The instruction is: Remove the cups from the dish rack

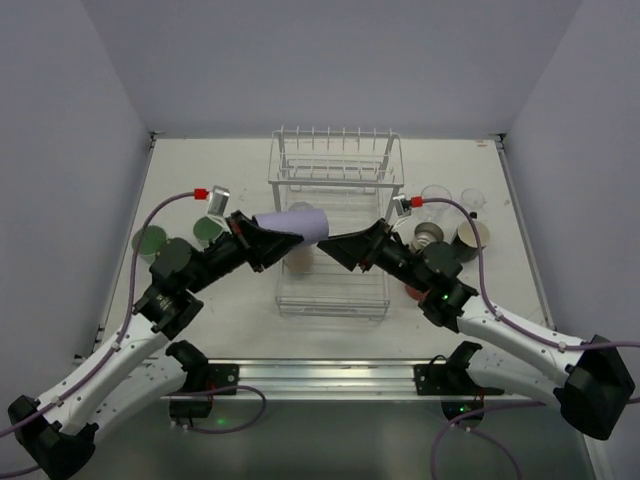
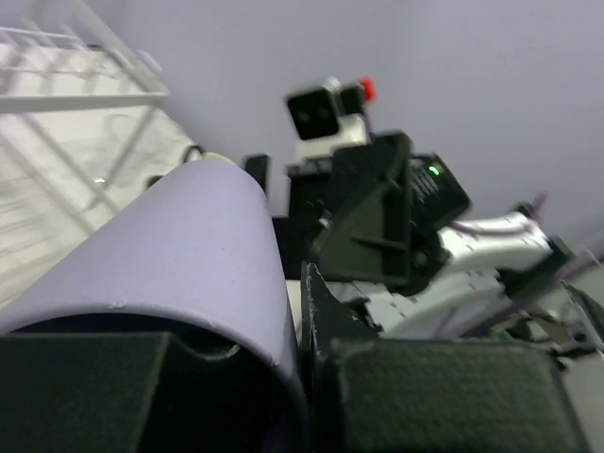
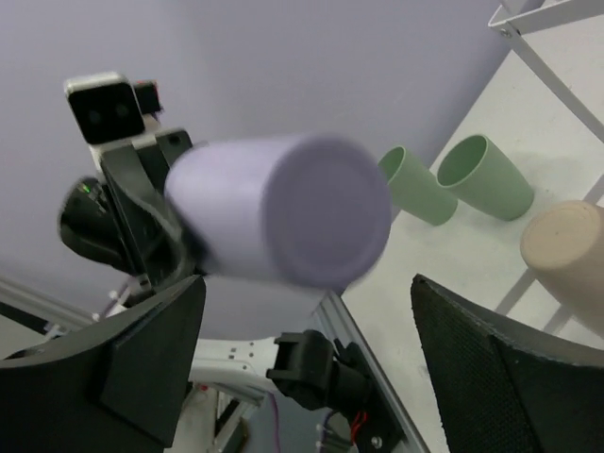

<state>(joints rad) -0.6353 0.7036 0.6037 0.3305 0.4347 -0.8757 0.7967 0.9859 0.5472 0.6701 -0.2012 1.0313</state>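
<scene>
My left gripper [image 1: 268, 240] is shut on the rim of a lavender cup [image 1: 296, 224] and holds it on its side above the white wire dish rack [image 1: 335, 165]. The cup fills the lower left of the left wrist view [image 2: 179, 255]. My right gripper [image 1: 335, 248] is open, facing the cup's base [image 3: 326, 209] from close by, not touching it. A tan cup [image 1: 300, 260] lies in the rack's lower basket, also in the right wrist view [image 3: 566, 247]. Two pale green cups [image 1: 150, 240] [image 1: 206, 232] stand on the table at the left. Clear cups [image 1: 436, 194] stand at the right.
A tan cup [image 1: 473, 234] and a red cup [image 1: 414, 292], partly hidden by my right arm, are among the clear ones on the right. The grey walls enclose the table.
</scene>
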